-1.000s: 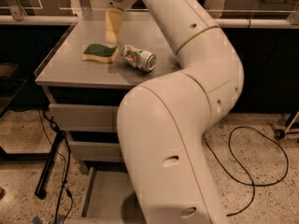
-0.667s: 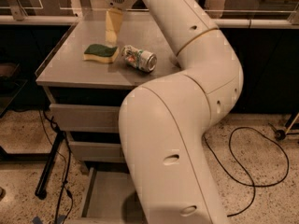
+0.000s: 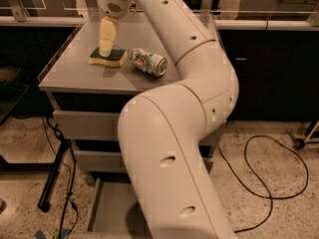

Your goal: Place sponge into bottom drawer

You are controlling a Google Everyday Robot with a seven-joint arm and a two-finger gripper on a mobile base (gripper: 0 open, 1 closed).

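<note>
One thing has moved in the last second: the gripper (image 3: 108,46), which hung a little up and to the right of the sponge (image 3: 116,58), has come down and across. It now stands right over the sponge, its tip still above the green top. Whether it is open or closed I cannot tell from here, but it has no hold yet. The sponge itself has not shifted. It lies flat on the cabinet top (image 3: 70,73), with the can (image 3: 148,62) on its side just beside it, also unmoved. The drawer (image 3: 107,205) stands pulled out down by the floor, partly hidden behind the arm. I'd judge the grasp is only beginning, with the lift and the carry down still to come.
</note>
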